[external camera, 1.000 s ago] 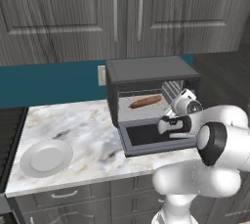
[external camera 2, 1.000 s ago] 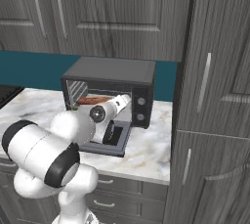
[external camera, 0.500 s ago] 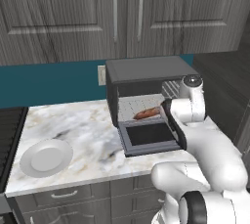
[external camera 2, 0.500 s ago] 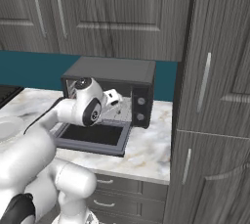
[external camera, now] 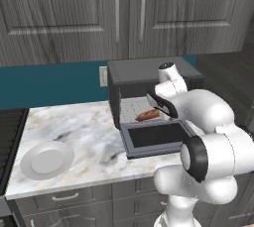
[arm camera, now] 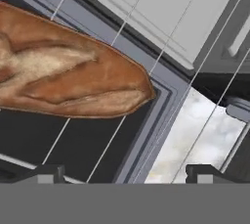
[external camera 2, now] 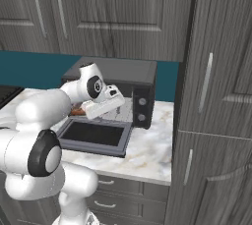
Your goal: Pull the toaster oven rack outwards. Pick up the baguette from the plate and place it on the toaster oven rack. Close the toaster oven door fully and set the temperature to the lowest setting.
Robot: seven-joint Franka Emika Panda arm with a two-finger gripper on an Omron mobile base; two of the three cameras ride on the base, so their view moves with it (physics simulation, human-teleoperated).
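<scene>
The toaster oven stands at the back of the marble surface, against the teal wall. The toaster oven door is folded down flat toward the front — its dark glass window faces up. In the right base view the two round knobs sit one above the other on the oven's right front panel.

The baguette lies on the toaster oven rack in front of the cavity, above the lowered door. The hand view shows the baguette from close range, resting across the thin wires of the rack, with its pointed end toward the frame corner.

The pincer is released: its two dark fingertips stand wide apart at the lower edge of the hand view and grasp nothing. The baguette lies clear of both tips. In the left base view the hand hangs at the cavity mouth, above the door and beside the baguette.

The white plate sits at the front left of the surface — well apart from the oven — with nothing on it.
</scene>
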